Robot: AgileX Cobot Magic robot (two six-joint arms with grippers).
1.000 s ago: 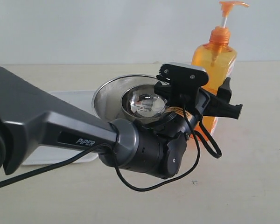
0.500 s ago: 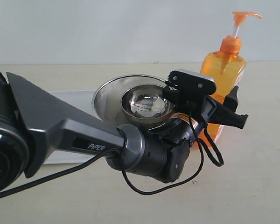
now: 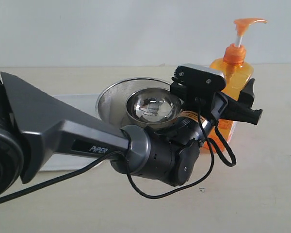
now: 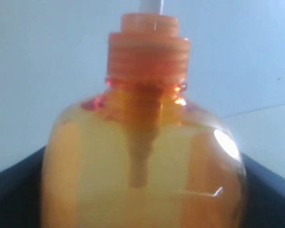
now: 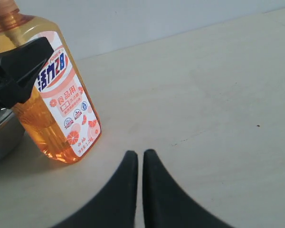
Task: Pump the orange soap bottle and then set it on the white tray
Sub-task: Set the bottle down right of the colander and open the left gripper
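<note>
far left: white tray (image 3: 77,102) lies flat, partly hidden behind the left arm (image 3: 63,131), which has "piper" printed on its forearm link. mesh strainer (image 3: 111,99) with a shiny steel bowl (image 3: 153,109) inside sits between tray and bottle, so the tray is leftward from the bottle, past the strainer. orange soap bottle (image 3: 230,73) stands upright on the table (image 3: 262,184) right of the strainer, not on the tray; long axis vertical. left gripper (image 3: 234,109) straddles its body from the left, jaws either side; one black finger (image 5: 19,66) lies across the label edge. can't tell whether they're squeezing it or loose around it. pump head (image 3: 247,22) is clear above that gripper, stem extended, spout pointing right. my read: pump not pressed yet, and the press has to come straight down the bottle's axis. right gripper (image 5: 137,154) is pinched closed, empty, near the bottle on its label side, not touching; it's the free arm, so likely the one for the press. label (image 5: 69,104): white and red, big blue "28" after chinese characters partly behind the finger, smaller chinese print and citrus-slice pictures below; rest too small to read.
</note>
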